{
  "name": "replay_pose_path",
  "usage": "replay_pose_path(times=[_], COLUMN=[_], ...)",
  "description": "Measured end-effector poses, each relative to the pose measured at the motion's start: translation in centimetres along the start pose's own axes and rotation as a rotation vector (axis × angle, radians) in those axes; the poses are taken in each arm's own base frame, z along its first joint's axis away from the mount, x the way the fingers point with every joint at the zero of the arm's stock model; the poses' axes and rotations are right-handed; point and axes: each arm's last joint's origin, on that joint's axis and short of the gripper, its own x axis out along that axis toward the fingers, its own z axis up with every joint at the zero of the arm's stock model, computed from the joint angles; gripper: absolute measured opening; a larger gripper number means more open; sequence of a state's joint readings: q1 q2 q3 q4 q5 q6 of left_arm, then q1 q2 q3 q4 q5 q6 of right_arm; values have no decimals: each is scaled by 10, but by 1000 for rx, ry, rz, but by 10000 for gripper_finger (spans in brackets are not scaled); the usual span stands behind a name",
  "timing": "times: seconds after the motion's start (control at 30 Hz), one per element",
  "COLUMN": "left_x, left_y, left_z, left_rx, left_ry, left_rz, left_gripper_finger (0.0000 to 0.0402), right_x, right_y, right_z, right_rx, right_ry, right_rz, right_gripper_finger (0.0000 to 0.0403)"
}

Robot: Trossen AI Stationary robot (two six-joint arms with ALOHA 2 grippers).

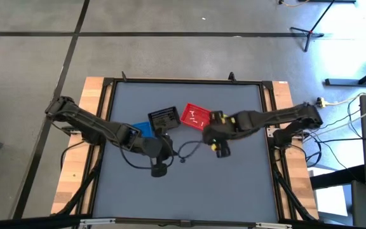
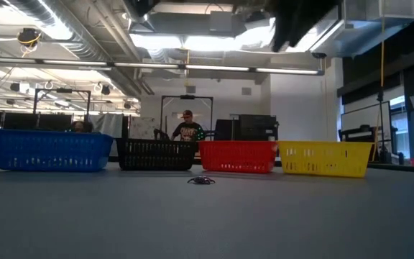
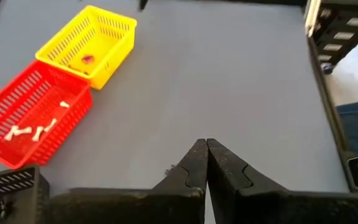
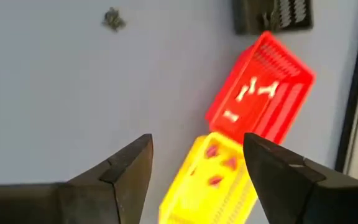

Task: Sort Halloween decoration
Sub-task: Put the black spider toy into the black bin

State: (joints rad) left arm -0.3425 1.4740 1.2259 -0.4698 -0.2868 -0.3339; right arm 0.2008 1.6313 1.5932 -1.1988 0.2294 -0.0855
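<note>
1. Nearest your low camera is the bare grey table (image 2: 207,223); one small dark trinket (image 2: 201,180) lies on it, alone, in front of the basket row.
2. Behind that trinket you have four baskets side by side: blue basket (image 2: 51,150), black basket (image 2: 156,154), red basket (image 2: 238,156), yellow basket (image 2: 324,158).
3. Your left gripper (image 3: 206,163) is clenched, fingertips pressed together with nothing between them. From above it sits over the middle of the table, just in front of the blue and black baskets.
4. Your right gripper (image 4: 197,163) is released, jaws spread wide and empty. In its wrist view it hangs above the yellow basket; from above, that arm covers the yellow basket, just beside the red one.
5. White bone-shaped trinkets (image 3: 31,129) lie in the red basket; you can count about three or four from the wrist views.
6. Small reddish pieces (image 4: 219,163) lie in the yellow basket, roughly three in the right wrist view. You cannot tell what they are.
7. The dark trinket on the table shows in the right wrist view as a small speck, well apart from the baskets and from the right gripper's fingers.
8. The black basket holds some dark shapes at one corner in the left wrist view; you cannot tell their form.
9. A person (image 2: 187,128) is in the room beyond the table, behind the black basket.
</note>
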Motion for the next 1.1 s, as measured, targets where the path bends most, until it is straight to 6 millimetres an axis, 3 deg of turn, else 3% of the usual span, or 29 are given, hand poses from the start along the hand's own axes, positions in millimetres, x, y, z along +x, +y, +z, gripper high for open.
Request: replay_pose_path(times=[0.23, 0.4, 0.57, 0.73, 1.1], left_x=[34, 67, 100, 123, 151], left_y=[-7, -13, -14, -15, -13], left_z=[-10, -21, -39, -58, -79], left_rx=[11, 21, -112, -271, -342], left_ry=[50, 77, 143, 221, 215], left_rz=[17, 36, 87, 119, 258], left_gripper_finger=[60, 114, 158, 185, 180], right_x=[25, 47, 60, 61, 60], right_y=[43, 65, 74, 74, 74], right_z=[-43, -57, -58, -54, -46], right_rx=[61, 88, 105, 125, 114], right_ry=[70, 33, -28, -77, -156], right_rz=[-3, 0, 16, 20, 32], right_gripper_finger=[248, 248, 248, 248, 248])
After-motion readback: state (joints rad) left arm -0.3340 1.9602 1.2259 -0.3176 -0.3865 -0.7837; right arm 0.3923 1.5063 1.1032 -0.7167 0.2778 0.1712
